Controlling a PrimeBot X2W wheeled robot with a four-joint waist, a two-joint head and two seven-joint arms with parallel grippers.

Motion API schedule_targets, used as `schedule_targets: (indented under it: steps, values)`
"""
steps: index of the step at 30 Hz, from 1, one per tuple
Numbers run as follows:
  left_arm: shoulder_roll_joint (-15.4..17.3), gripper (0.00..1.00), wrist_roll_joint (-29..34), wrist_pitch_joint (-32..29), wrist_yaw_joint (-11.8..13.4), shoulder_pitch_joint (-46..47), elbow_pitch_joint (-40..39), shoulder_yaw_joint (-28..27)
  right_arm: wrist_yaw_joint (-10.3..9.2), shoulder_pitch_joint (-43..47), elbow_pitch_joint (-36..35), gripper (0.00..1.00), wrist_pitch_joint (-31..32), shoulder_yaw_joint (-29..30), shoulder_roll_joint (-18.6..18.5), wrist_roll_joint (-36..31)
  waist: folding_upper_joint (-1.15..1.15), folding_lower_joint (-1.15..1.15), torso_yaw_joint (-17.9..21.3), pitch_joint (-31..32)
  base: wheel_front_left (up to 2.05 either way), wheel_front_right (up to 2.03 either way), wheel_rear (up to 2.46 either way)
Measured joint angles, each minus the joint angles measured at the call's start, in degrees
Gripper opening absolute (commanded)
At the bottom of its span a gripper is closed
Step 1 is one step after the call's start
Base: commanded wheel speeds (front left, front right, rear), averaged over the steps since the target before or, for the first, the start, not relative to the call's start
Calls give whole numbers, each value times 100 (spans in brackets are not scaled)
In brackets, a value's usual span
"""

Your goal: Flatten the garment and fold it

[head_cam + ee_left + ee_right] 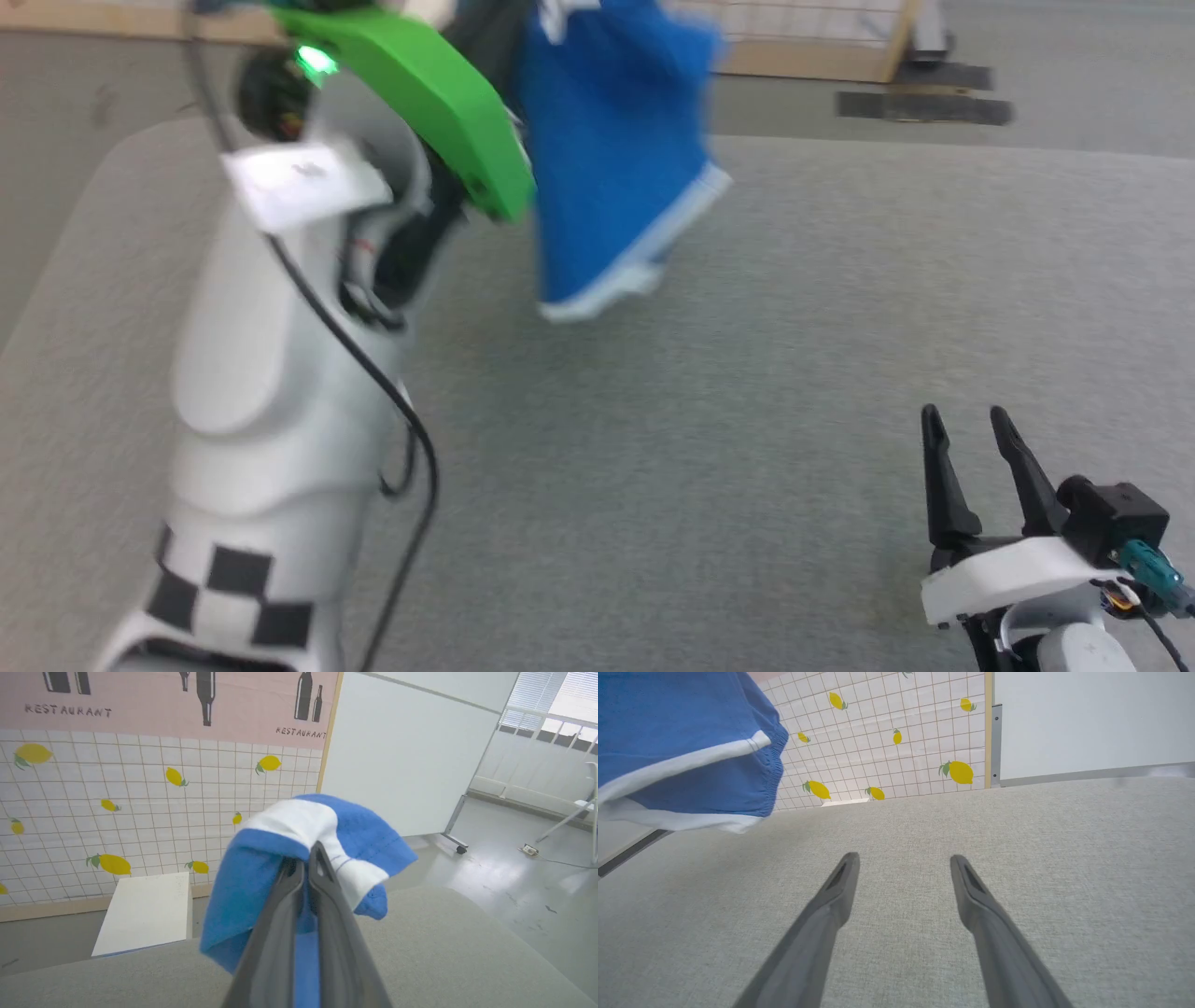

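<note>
One soft, light garment [611, 159] dangles pinched in our left gripper [304, 855]; it should lay it down on the table and let go, our splayed right gripper [963, 415] staying clear.

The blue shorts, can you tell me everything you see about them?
The shorts are bright blue, soft-looking cloth with a broad white stripe, white edging along the hem and a gathered, stretchy waistband. They are crumpled, not flat, and hang in the air above the grey table, seemingly without touching it. The left gripper holds them up, its jaws shut on a bunched fold where blue meets white. The open right gripper is well apart from them.
</note>
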State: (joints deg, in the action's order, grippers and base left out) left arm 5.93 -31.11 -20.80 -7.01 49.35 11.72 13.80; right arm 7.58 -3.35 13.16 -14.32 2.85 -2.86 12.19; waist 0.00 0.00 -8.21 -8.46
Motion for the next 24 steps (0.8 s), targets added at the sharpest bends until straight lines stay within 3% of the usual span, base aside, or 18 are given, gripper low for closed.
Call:
schedule_targets:
  steps: [8, 15, 16, 17, 21, 24]
  values:
    - [-114, 0, -301, -775, 5, -1541, 270, 797, 0, 164, 73, 100, -34, 111, -2, 56, 0, 0, 712, 155, 0, 0, 0]
    - [-197, 0, -326, -1391, 203, -2676, 990, 1462, 0, 239, 47, 100, -34, 126, -2, 160, 0, 0, 1138, 226, 0, 0, 0]
    - [-202, 7, -344, -1377, 212, -2716, 998, 1463, 0, 246, 47, 100, -34, 129, -2, 170, 0, 0, 1156, 243, 0, 0, 0]
    - [-215, 100, -401, -1278, 245, -2744, 966, 1424, 0, 258, 47, 100, -34, 141, -3, 189, 0, 0, 1168, 266, 0, 0, 0]
    - [-249, 100, -581, -717, 419, -2703, 581, 1059, 0, 343, 49, 100, -34, 135, -2, 201, 0, 0, 1099, 344, 0, 0, 0]
    - [-225, 100, -762, 73, 559, -2697, 13, 425, 0, 344, 45, 100, -34, 137, -2, 201, 0, 0, 972, 456, 0, 0, 0]
